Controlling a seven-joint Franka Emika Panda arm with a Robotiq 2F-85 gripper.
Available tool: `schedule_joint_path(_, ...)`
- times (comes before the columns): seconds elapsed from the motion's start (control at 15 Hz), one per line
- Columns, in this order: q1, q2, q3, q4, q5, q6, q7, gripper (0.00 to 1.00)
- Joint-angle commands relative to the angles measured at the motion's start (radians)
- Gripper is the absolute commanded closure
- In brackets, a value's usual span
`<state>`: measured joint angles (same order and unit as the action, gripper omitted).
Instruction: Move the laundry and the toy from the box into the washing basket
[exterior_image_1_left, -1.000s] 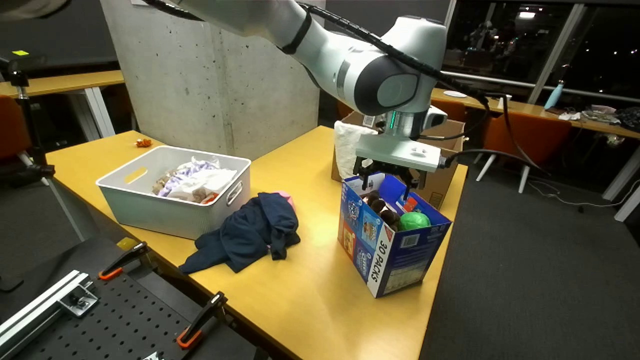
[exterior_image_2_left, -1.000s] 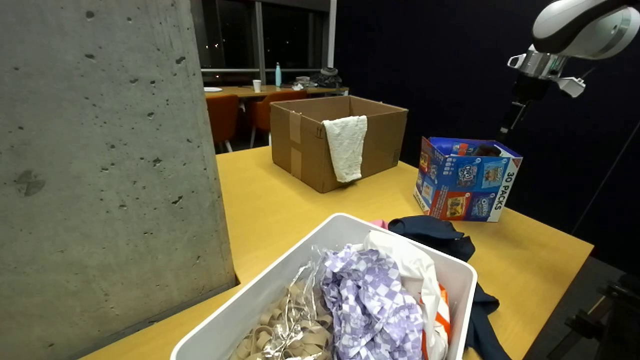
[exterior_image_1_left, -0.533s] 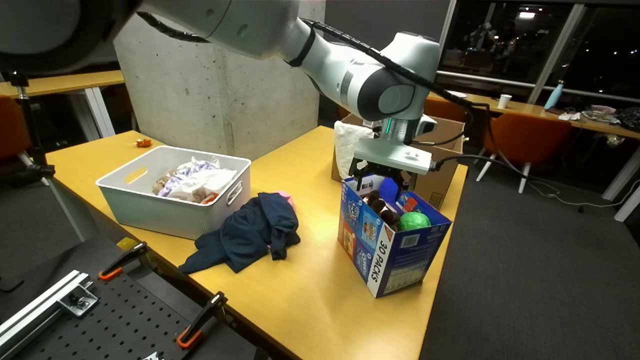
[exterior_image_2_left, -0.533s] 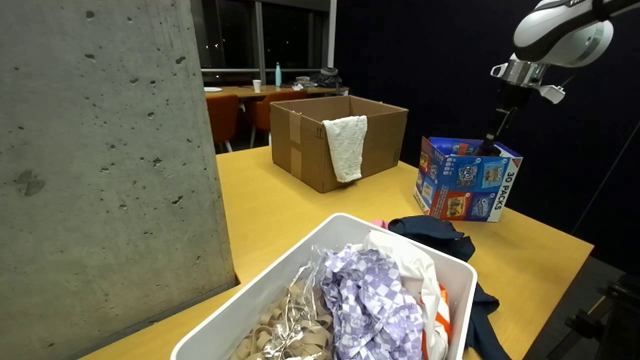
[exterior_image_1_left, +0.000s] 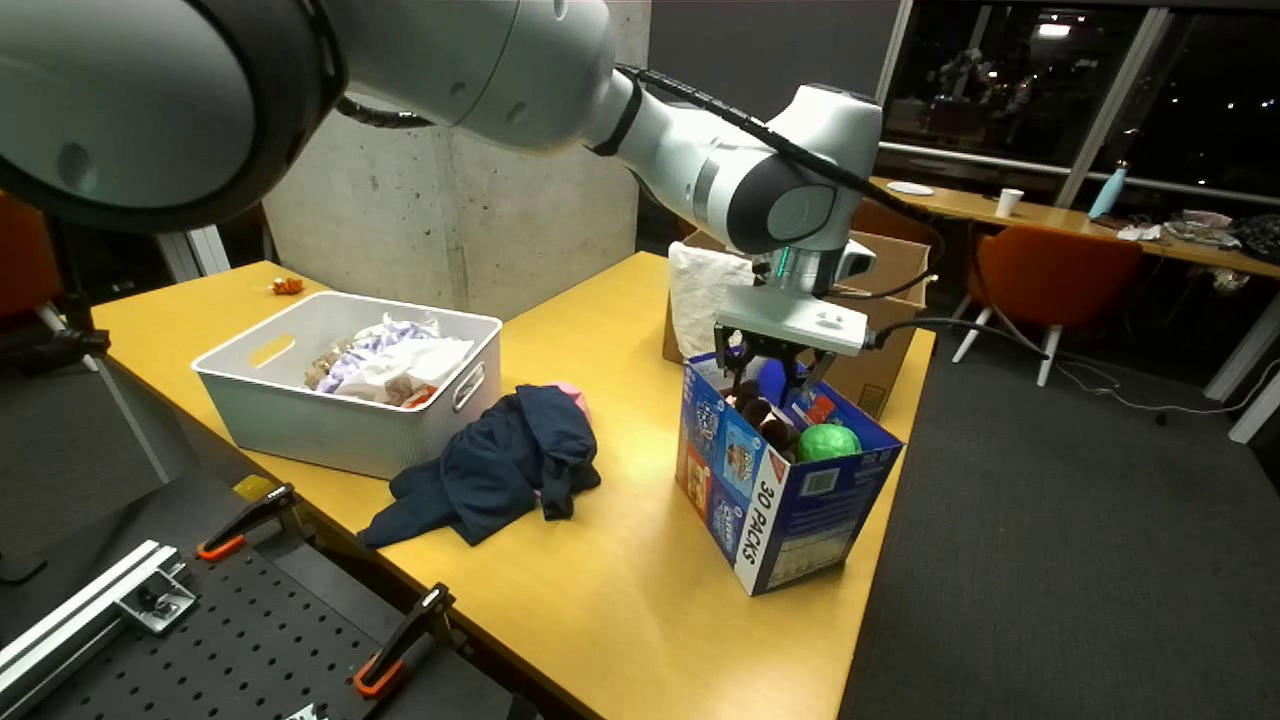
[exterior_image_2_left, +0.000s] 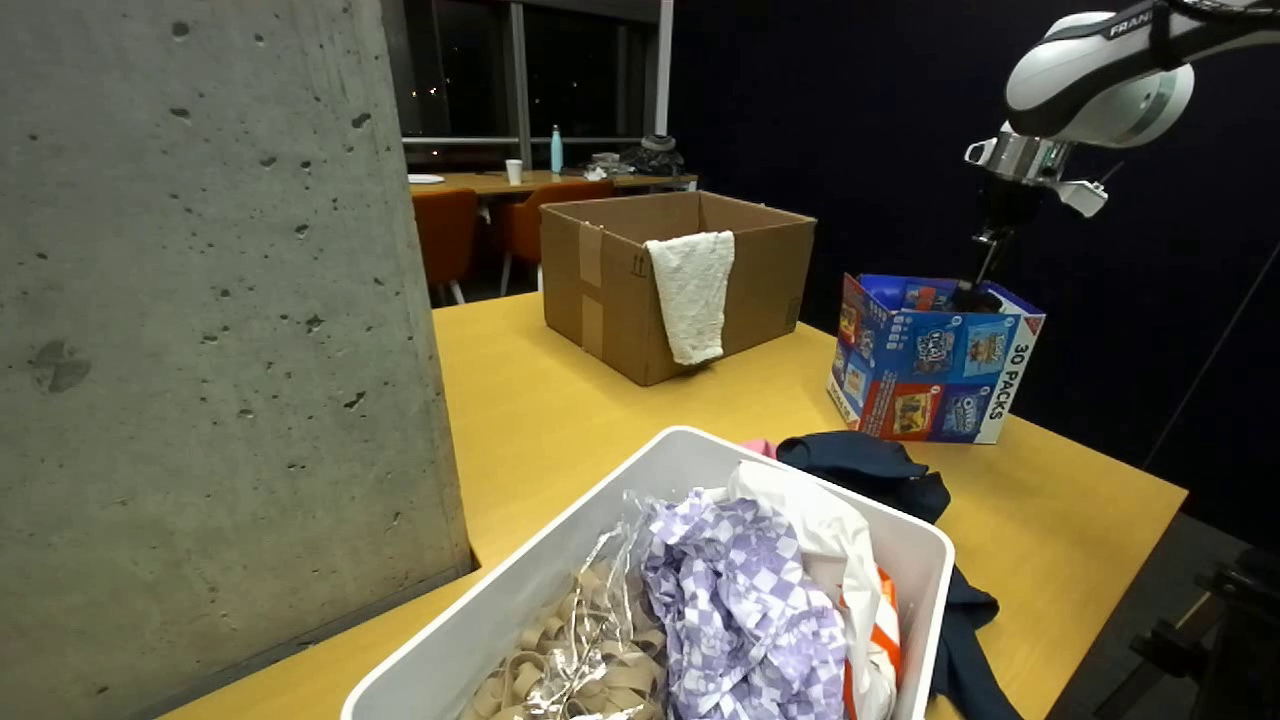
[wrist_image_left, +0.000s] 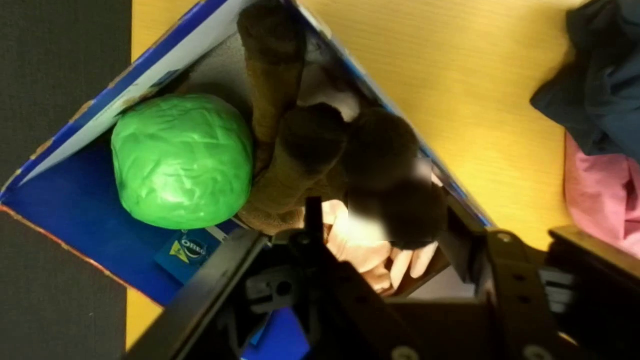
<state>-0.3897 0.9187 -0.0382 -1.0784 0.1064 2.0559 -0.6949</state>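
Observation:
The blue snack box (exterior_image_1_left: 820, 520) stands upright on the table and also shows in an exterior view (exterior_image_2_left: 920, 380). In it lie a dark brown and pale plush toy (exterior_image_1_left: 765, 420) and a green ball (exterior_image_1_left: 828, 441). My gripper (exterior_image_1_left: 770, 378) is open and points down at the box's opening, its fingertips at the rim above the toy. In the wrist view, the open jaws (wrist_image_left: 385, 225) are on either side of part of the toy (wrist_image_left: 280, 155), and the green ball (wrist_image_left: 182, 160) lies apart from them. The grey-white washing basket (exterior_image_1_left: 330, 430) holds purple-checked and white laundry (exterior_image_2_left: 740, 600).
A dark blue garment (exterior_image_1_left: 510, 455) with a pink cloth (exterior_image_2_left: 760, 447) lies between basket and snack box. A cardboard box (exterior_image_2_left: 600, 300) with a white towel (exterior_image_2_left: 692, 300) over its side stands behind. A concrete pillar (exterior_image_2_left: 220, 350) borders the table.
The arm has lowered a little over the snack box, so the fingertips are now at its opening. The box, toy, ball, basket and cloths have not moved.

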Motion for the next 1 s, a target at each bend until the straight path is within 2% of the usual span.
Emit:
schedule_joint_path(0.0,-0.004,0.058,0.008,0.109,-0.02,-0.053,0.013,0.71)
schedule_joint_path(0.2,-0.004,0.069,0.009,0.134,-0.02,-0.065,0.013,0.95)
schedule_joint_path(0.27,0.004,0.065,-0.004,0.129,-0.007,-0.062,0.009,0.99)
schedule_joint_path(0.53,0.002,0.024,-0.01,0.093,-0.008,-0.041,0.011,0.96)
schedule_joint_path(0.93,-0.015,-0.136,-0.019,-0.05,0.007,-0.014,0.005,0.96)
